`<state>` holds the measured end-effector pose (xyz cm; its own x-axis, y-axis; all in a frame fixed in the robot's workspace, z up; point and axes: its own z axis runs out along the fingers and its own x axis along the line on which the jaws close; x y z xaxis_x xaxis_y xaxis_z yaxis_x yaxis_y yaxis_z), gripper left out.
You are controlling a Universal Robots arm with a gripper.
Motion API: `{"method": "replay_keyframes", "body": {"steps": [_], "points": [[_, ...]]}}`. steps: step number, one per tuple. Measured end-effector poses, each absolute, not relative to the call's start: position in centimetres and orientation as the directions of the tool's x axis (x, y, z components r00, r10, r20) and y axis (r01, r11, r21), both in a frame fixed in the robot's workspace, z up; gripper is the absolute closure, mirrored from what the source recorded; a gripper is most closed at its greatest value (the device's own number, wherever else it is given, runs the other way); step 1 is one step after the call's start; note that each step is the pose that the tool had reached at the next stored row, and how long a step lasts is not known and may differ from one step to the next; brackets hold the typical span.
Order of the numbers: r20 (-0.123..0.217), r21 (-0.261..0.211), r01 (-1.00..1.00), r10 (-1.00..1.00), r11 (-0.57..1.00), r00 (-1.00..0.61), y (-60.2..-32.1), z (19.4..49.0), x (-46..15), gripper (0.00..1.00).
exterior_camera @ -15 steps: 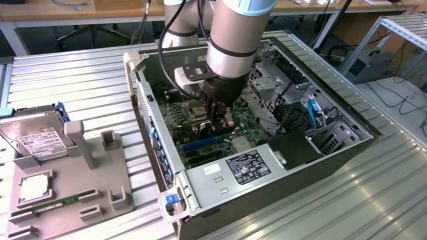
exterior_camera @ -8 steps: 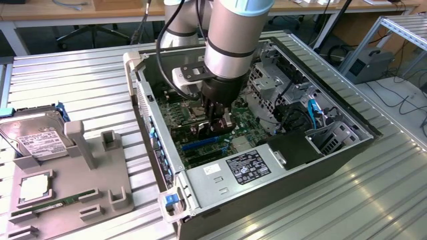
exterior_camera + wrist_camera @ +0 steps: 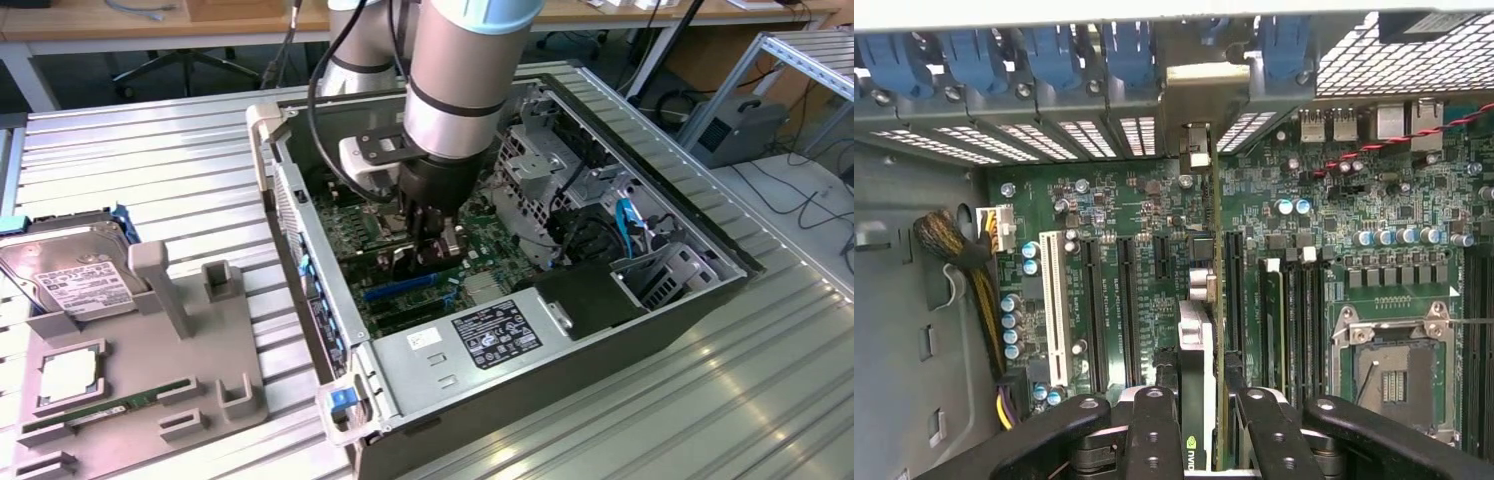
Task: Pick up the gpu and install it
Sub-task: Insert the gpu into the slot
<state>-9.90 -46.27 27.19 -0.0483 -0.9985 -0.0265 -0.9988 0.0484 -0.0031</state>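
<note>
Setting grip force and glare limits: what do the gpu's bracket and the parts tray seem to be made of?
Bracket of the gpu: pale bare sheet metal, likely steel, with a dull sheen on its thin folded edge. Parts tray: matte grey plastic, possibly 3D-printed; uniform colour, blocky posts, no glare.

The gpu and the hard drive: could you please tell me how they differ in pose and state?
The gpu stands on edge over the motherboard inside the case; the hard drive rests label-up on the grey holder outside it. The claw grips the gpu; the hard drive lies free. Both are flat, rectangular parts.
</note>
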Motion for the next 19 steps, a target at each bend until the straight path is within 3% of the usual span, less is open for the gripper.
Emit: {"method": "replay_keyframes", "body": {"steps": [19], "points": [[-0.026,0.001,-0.999,-0.998,0.048,-0.048,-46.25,26.62,-10.27,0.73]]}}
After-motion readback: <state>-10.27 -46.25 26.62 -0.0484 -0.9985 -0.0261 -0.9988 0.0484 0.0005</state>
